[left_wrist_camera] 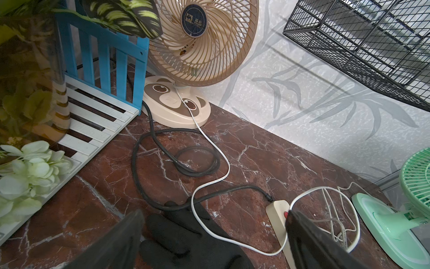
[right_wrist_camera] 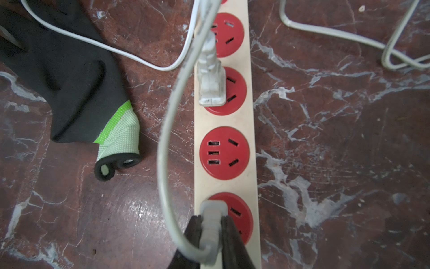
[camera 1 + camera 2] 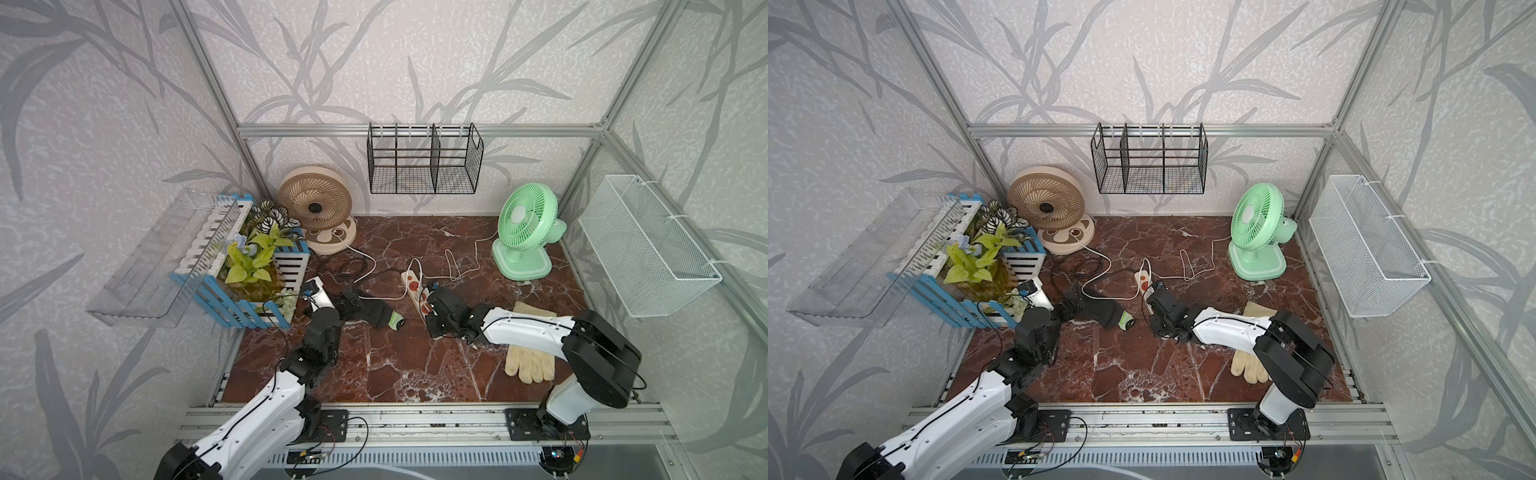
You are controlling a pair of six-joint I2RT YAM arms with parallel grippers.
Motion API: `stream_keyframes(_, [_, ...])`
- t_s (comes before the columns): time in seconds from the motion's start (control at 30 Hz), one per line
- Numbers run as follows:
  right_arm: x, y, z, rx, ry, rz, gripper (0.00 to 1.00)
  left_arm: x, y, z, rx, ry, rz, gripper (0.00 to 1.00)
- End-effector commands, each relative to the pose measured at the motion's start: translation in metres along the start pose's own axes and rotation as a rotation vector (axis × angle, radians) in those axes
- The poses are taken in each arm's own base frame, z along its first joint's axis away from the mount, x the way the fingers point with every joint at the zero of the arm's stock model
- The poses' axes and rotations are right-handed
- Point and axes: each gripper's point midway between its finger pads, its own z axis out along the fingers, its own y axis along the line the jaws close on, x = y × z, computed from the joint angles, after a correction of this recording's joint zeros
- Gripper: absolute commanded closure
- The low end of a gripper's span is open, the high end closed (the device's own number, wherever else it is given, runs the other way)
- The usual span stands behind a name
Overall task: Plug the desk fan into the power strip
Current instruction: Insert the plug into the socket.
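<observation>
1. The power strip [image 2: 223,120] lies mid-bench [image 3: 415,374], between the beige fan [image 3: 314,203] and the green fan [image 3: 525,224], and nearer the front than either.
2. Right pincer [image 2: 210,222] is clamped on a pale grey plug [image 2: 213,207] sitting at the strip's end socket. Can't tell if it's pushed fully in.
3. A white plug [image 2: 211,86] sits two sockets along, and the socket between them is free.
4. Left pincer [image 1: 211,219] is spread wide over a black glove [image 1: 186,237], gripping nothing.
</observation>
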Motion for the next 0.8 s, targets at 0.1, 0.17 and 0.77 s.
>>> stream_keyframes(0.1, [0.116,-0.016,0.012,0.016,0.437,-0.005,0.77,0.003,-0.006,0.003,0.029,0.015,0.006,0.0])
stream_keyframes(0.17, [0.105,-0.01,0.01,-0.006,0.406,-0.001,0.74,0.005,-0.009,0.004,0.042,0.03,0.009,0.0])
stream_keyframes(0.77, [0.059,-0.002,-0.035,-0.264,0.231,0.143,0.27,0.01,-0.026,0.004,0.134,0.062,0.008,0.0])
